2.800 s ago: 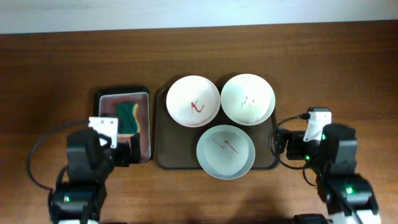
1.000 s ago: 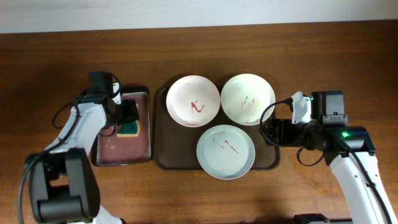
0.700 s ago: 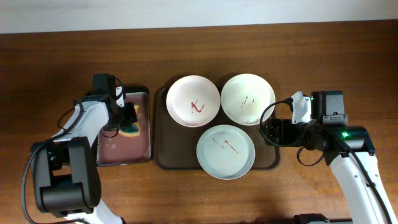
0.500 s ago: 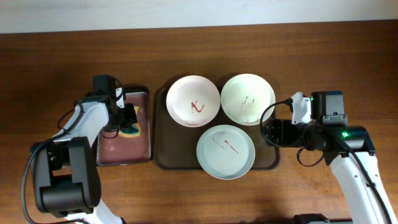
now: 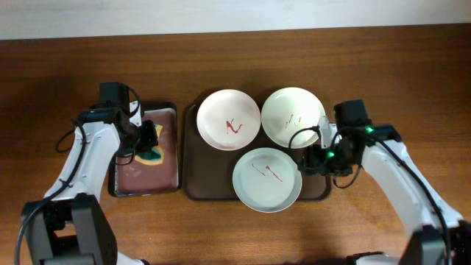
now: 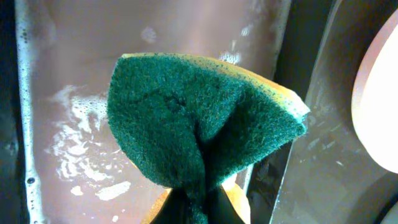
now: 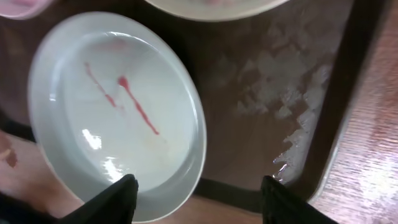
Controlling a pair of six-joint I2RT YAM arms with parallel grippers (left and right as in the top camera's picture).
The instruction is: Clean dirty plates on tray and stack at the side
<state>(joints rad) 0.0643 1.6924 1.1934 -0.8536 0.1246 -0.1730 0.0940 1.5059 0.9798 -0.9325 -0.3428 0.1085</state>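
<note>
On the wooden table point(image 5: 59, 66), a small black tray point(image 5: 116, 184) with a reddish, wet inside is seen at the left. Soap foam point(image 6: 81, 137) is spread over its floor. Above this tray the left gripper point(image 5: 149, 140) is found, closed firmly on a green and yellow sponge point(image 6: 199, 130). The sponge is pinched at its middle and folded by the grip. Whether it touches the tray floor cannot be told.

Just beside, in the middle of the table, the large dark brown tray point(image 5: 202, 180) is placed, and all three white plates are carried on it. At the far side, the far left plate point(image 5: 228, 119) is marked with a red-brown squiggle, and the far right plate point(image 5: 293, 116) with faint thin lines. The near plate point(image 5: 267, 179) is marked with two thin red strokes, and its near edge reaches over the tray rim.

The right gripper point(image 5: 307, 158) is lowered at the right edge of the near plate with its jaws apart. One finger point(image 7: 118, 199) is seen over the inside of the plate and the other finger point(image 7: 289, 202) over the wet tray floor, with the plate rim between them. The rim is not yet touched.
</note>
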